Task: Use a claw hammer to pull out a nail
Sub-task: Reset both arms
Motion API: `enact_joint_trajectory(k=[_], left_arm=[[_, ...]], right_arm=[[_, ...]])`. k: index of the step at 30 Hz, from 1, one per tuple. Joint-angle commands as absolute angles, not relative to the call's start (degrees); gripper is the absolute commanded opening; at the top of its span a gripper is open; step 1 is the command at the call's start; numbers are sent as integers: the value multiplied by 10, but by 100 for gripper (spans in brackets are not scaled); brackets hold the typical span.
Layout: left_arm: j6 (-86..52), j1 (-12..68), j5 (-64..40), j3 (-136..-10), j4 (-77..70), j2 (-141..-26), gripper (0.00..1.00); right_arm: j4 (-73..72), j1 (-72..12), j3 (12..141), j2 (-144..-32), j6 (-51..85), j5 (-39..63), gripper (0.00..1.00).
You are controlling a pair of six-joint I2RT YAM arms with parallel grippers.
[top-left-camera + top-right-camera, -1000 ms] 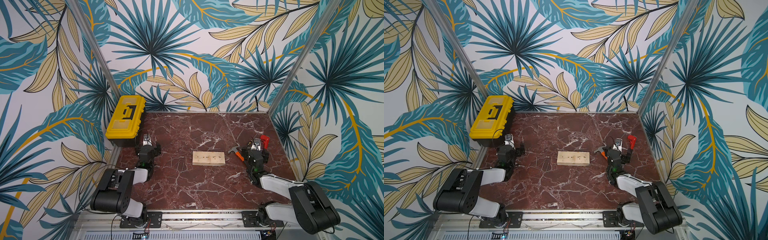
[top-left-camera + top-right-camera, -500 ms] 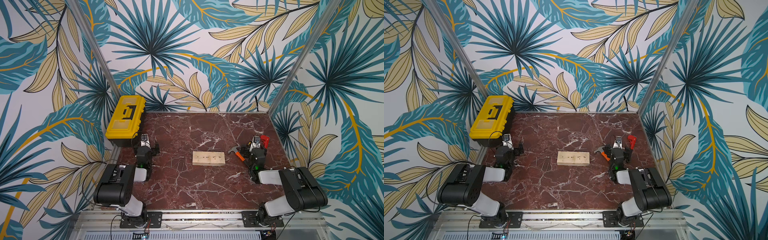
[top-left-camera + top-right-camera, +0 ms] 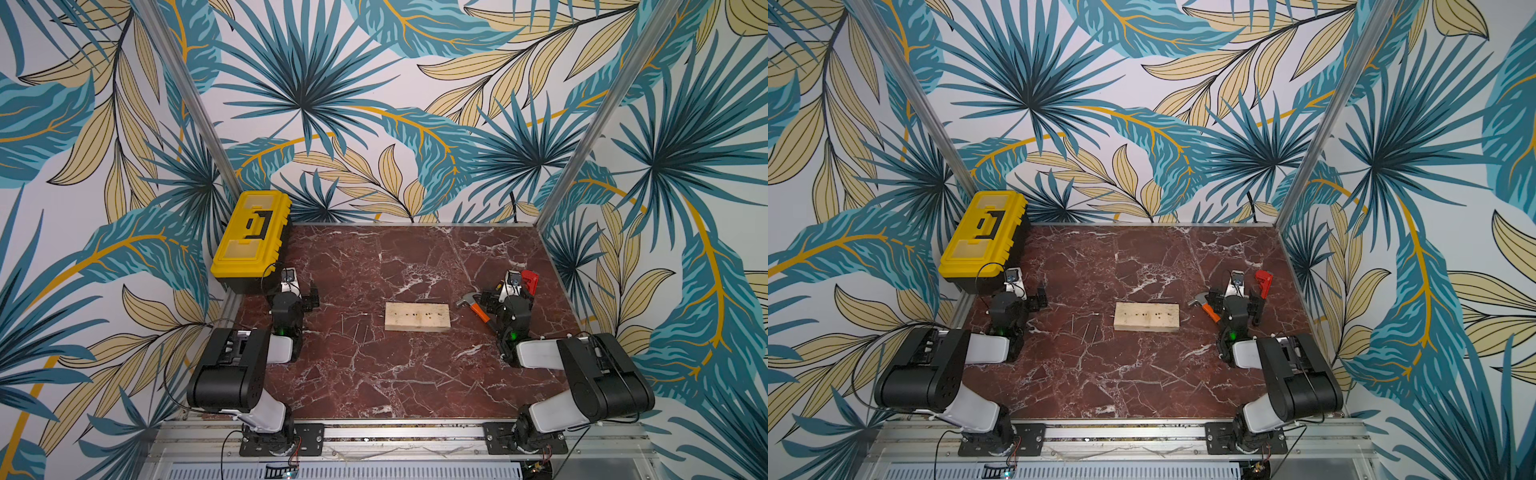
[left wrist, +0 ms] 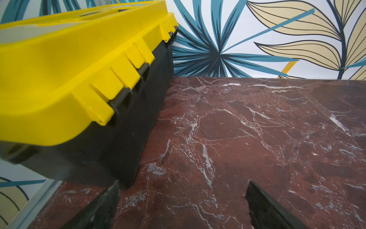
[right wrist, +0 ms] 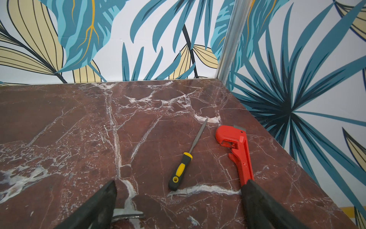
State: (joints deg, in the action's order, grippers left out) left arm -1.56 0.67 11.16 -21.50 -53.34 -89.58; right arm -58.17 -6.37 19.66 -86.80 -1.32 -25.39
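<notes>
The right gripper (image 5: 180, 183) is spread and empty; its arm hides the handle end of the claw hammer (image 3: 473, 306), which lies on the bench (image 5: 79, 128) beside one wooden block (image 3: 417, 316). The left gripper (image 4: 183, 182) is spread too. There is one wrench (image 5: 239, 150) and one file (image 5: 185, 158). The loose nails (image 3: 357, 331) are too thin to count.

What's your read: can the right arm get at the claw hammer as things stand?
Probably yes. The claw hammer lies flat right beside the right gripper, whose jaws stand open and empty. Nothing covers its orange shaft. The black handle is partly hidden under that gripper, so it may need repositioning first.
</notes>
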Motion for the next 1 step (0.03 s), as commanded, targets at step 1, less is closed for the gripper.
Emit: enact_joint_trajectory(k=[1], left_arm=[[-18,2,98,-216,-540,-890,100]], right_arm=[[-593,-64,190,-875,-12,-250,100]])
